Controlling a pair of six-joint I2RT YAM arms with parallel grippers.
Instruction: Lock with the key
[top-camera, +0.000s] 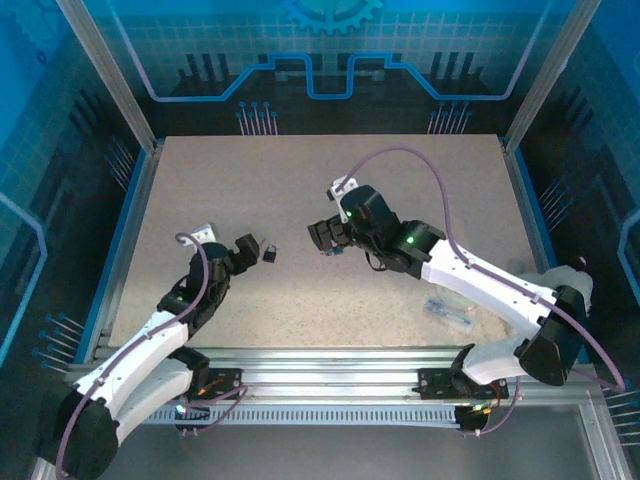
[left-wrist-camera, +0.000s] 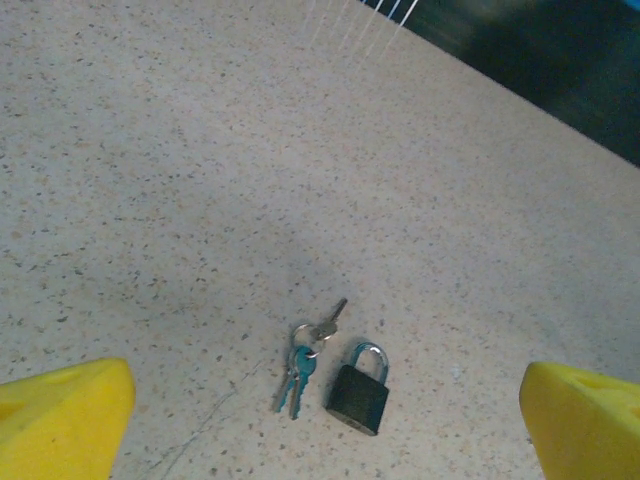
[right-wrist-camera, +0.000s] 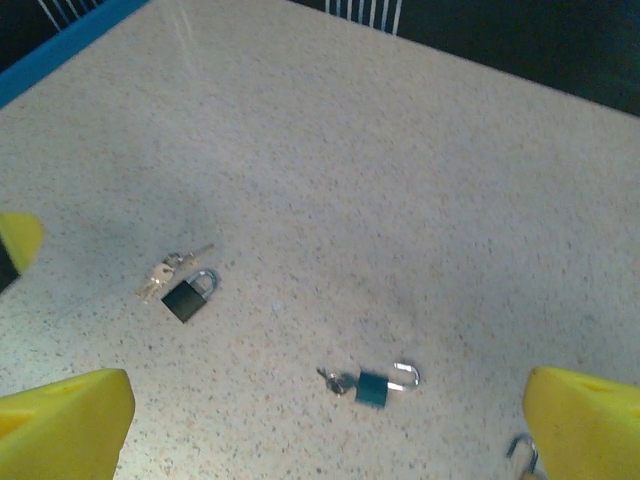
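A black padlock lies flat on the speckled table with its shackle up, and a ring of keys lies just left of it. My left gripper hangs open above them, the lock and keys between its yellow fingers. In the top view the black padlock lies just right of my left gripper. A teal padlock with its shackle swung open and a key in its base lies below my open right gripper. The black padlock lies farther left.
A clear plastic bag lies on the table near the right arm. Another steel shackle peeks in by the right finger. Blue rails and aluminium posts fence the table.
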